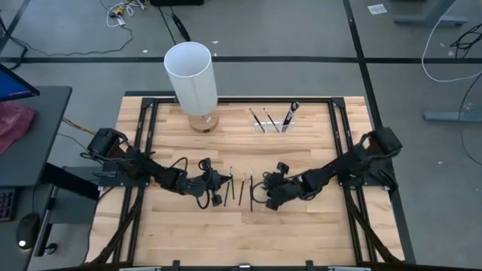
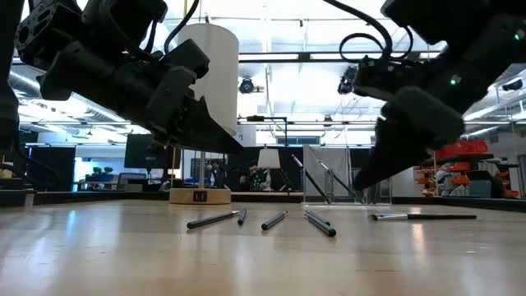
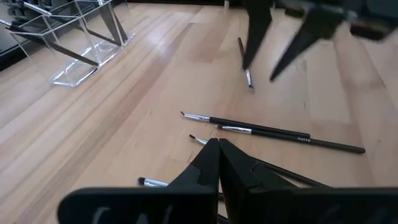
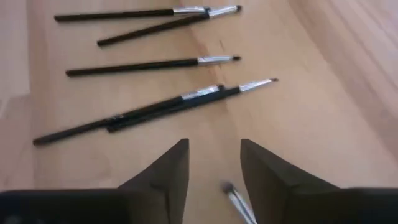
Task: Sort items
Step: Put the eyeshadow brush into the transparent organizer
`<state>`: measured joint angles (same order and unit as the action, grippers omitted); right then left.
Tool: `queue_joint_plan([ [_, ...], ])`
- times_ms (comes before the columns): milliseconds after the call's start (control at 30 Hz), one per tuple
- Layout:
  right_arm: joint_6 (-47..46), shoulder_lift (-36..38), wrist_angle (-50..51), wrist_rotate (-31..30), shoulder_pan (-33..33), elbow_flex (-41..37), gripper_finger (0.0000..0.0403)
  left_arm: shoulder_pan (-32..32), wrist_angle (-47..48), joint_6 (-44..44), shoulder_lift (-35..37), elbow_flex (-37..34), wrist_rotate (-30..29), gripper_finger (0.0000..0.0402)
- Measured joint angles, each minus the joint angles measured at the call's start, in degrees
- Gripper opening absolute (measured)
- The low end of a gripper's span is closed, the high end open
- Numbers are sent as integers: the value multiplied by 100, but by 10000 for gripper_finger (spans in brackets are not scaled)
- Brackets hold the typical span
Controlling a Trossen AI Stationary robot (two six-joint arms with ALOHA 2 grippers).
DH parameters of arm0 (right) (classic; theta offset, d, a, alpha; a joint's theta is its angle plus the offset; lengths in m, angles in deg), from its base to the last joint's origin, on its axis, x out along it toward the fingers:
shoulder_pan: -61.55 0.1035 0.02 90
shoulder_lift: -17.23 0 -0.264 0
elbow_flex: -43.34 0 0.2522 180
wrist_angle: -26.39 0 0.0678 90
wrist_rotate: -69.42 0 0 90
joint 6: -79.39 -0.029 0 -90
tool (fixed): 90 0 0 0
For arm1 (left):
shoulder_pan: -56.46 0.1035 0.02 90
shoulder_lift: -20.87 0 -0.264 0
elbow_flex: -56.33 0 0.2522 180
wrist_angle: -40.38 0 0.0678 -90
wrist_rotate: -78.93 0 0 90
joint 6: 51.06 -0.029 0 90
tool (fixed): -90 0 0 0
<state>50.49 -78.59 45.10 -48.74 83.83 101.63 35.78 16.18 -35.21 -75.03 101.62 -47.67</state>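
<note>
With the right tool (image 4: 213, 165) part open and empty astride a brush tip (image 4: 235, 200) on the worktop (image 1: 301, 226), it may pinch off-centre and flick the brush into the loose brushes (image 1: 239, 187) beside the shut, empty left tool (image 1: 219, 190).

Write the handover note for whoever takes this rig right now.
Left hand: shut, empty, low over the table beside the loose brushes.
Right hand: open, empty, low on the other side of that group, with one brush tip between its fingers, not gripped.
Brushes: several lie loose mid-table between the two hands; a few already stand in the clear holder at the back, beside the white cylinder.
Done: those few in the holder.
Left: all the loose brushes on the table; probably the one at the right hand comes next.
</note>
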Motion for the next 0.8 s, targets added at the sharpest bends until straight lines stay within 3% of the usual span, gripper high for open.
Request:
queue_joint_plan([
  [133, 82, 704, 762, 142, 1, -317, 174, 0, 2, 2, 0, 0, 42, 7],
  [233, 168, 1243, 606, 95, -3, -931, 195, 0, 3, 2, -2, 0, 80, 7],
  [367, 463, 1677, -669, 91, -2, -1980, 216, 0, 2, -2, -4, 0, 72, 7],
  [533, 998, 1519, -2503, 240, -41, -3054, 219, 85, 1, -3, -4, 0, 73, 7],
  [800, 1257, 853, -4103, 814, -461, -3547, 203, 303, -104, 2, -4, 0, 86, 7],
])
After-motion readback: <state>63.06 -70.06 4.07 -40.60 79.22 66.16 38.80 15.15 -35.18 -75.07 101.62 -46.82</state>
